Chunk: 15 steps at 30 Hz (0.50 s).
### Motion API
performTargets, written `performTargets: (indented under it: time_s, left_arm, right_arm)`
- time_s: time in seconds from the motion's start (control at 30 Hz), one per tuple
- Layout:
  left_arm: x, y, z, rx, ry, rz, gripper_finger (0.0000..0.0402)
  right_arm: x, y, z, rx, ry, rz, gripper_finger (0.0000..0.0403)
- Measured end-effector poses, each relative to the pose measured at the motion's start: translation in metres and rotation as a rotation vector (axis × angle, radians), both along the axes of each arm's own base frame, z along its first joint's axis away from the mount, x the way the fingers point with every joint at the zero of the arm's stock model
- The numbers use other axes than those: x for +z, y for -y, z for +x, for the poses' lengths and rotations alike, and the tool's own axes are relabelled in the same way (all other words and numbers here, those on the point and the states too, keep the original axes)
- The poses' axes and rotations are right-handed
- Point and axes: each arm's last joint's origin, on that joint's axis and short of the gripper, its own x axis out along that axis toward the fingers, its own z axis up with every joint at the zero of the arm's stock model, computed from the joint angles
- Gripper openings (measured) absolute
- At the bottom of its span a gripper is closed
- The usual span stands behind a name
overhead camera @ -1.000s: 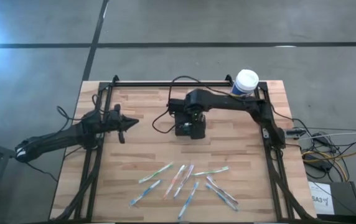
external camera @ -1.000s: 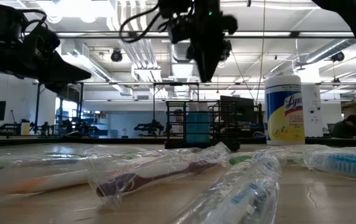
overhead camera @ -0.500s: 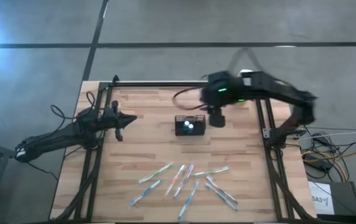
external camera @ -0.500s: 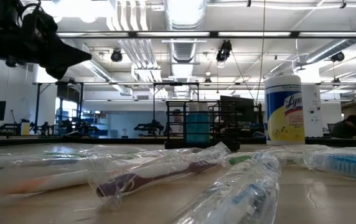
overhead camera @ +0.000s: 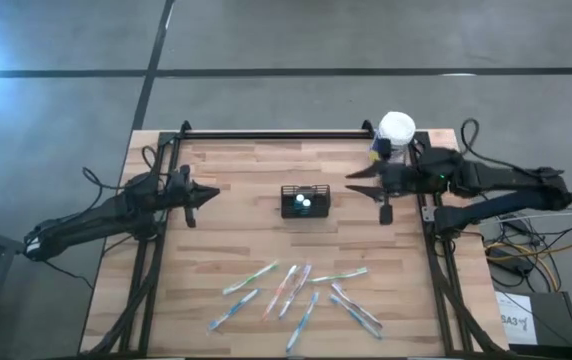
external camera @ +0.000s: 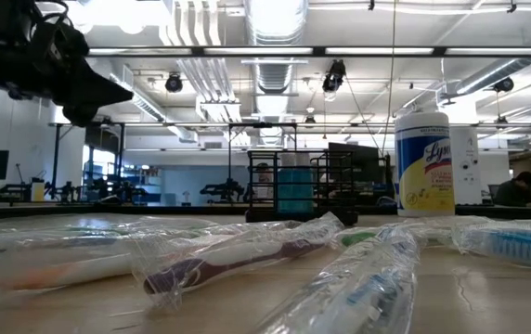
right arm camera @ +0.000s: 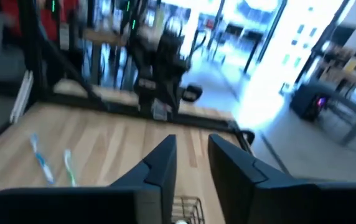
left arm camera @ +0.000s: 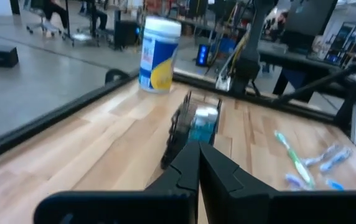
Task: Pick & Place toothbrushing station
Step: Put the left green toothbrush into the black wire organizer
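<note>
The toothbrushing station (overhead camera: 304, 201), a small black wire-mesh caddy with something blue inside, stands on its base in the middle of the table; the low view shows this caddy (external camera: 293, 186) too. My right gripper (overhead camera: 351, 178) hovers level to the right of it, pointing at it, fingers open (right arm camera: 192, 155) with nothing between them. My left gripper (overhead camera: 211, 192) hangs shut to the left of the caddy, above the table (left arm camera: 198, 152), also pointing toward it. It shows at the upper left in the low view (external camera: 117, 93).
Several toothbrushes in clear wrappers (overhead camera: 296, 290) lie scattered near the table's front edge (external camera: 238, 255). A white-lidded yellow-and-blue canister (overhead camera: 396, 130) stands at the far right corner, close behind my right arm. Black frame rails (overhead camera: 266, 135) run along the far edge and both sides.
My right gripper has risen from above the caddy and swung back toward the table's right edge, tipping from pointing down to level. The caddy has stayed where it was. My left gripper has risen a little.
</note>
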Motion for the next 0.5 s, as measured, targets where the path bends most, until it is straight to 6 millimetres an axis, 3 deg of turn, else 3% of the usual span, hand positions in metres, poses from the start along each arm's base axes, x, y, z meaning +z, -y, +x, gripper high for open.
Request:
performTargets:
  time_s: [0.2,0.5]
  left_arm:
    - [-0.003,0.0,-0.001,-0.011,-0.045,0.036,0.0007]
    - [-0.001,0.001,-0.002,-0.002,-0.031,-0.044,0.0007]
  right_arm:
    - [-0.049,0.001,-0.035,0.025,0.141,0.103,0.0039]
    - [-0.1,0.0,-0.053,0.036,0.257,0.124,0.0009]
